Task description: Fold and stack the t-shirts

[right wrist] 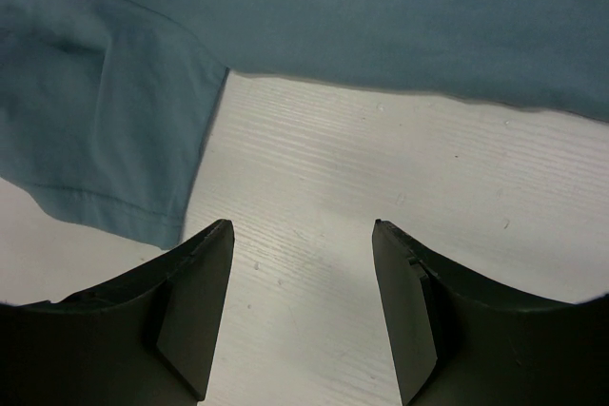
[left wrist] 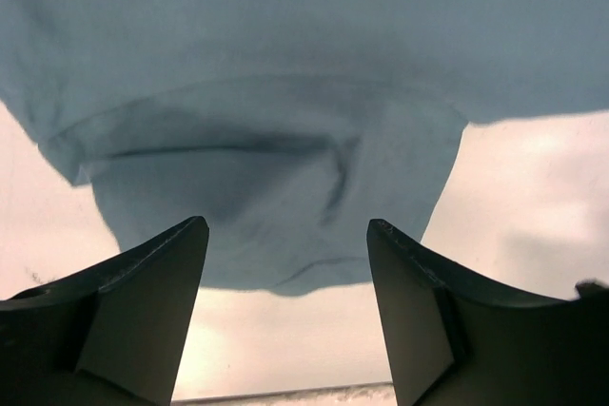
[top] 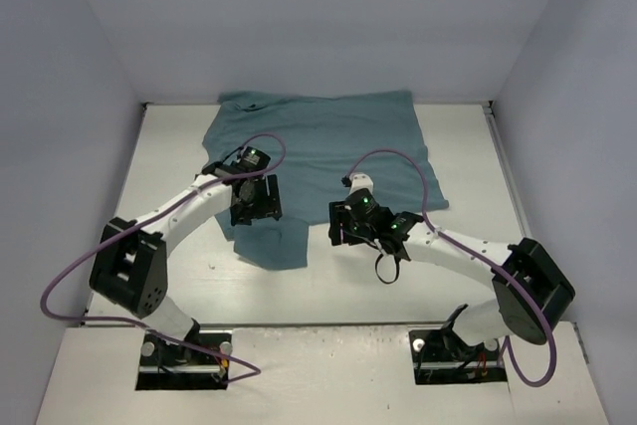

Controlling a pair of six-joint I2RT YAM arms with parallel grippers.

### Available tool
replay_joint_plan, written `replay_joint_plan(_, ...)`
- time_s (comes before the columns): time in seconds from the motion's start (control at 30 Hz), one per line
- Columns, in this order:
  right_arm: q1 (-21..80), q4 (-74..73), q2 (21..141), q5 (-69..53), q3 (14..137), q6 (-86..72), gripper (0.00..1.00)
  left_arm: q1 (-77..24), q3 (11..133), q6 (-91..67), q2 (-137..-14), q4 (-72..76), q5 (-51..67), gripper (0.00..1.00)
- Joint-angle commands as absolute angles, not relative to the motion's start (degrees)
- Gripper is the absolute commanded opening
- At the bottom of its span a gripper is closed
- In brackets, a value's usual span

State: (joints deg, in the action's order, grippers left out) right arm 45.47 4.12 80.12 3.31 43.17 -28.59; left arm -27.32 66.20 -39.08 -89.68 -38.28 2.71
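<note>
The teal t-shirt [top: 338, 136] lies spread in the upper middle of the table [top: 299, 291] — the left gripper [left wrist: 286, 222], fingers apart, hangs by its sleeve, and the right gripper [right wrist: 300, 225], fingers apart too, is over bare table.

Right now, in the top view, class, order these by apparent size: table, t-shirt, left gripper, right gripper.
1. table
2. t-shirt
3. left gripper and right gripper: they look about alike, so no ranking between them.

You see the left gripper [left wrist: 285, 227] spread open at the bottom; the teal t-shirt [left wrist: 285, 64] fills the upper frame, over the pale table [left wrist: 533, 197].
</note>
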Motion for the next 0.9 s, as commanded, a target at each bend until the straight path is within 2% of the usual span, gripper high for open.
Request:
replay_joint_plan(0.0,45.97,5.71,80.74,1.57,46.73,-26.57,0.57,-27.51,61.81,-38.28,-81.44,-39.9,4.69,0.64)
replay_joint_plan(0.3,47.61,5.81,85.73,-2.32,48.66,-24.21,0.54,-27.34,49.73,-40.19,-73.44,-39.06,3.57,0.62)
replay_joint_plan(0.5,50.11,5.8,90.61,-3.3,51.19,-23.22,0.45,-24.35,49.78,-33.75,-74.3,-36.16,2.74,0.61)
replay_joint_plan(0.87,54.37,5.92,96.33,-1.46,53.52,-23.91,0.45,-20.83,50.77,-29.94,-81.75,-29.71,10.27,0.6)
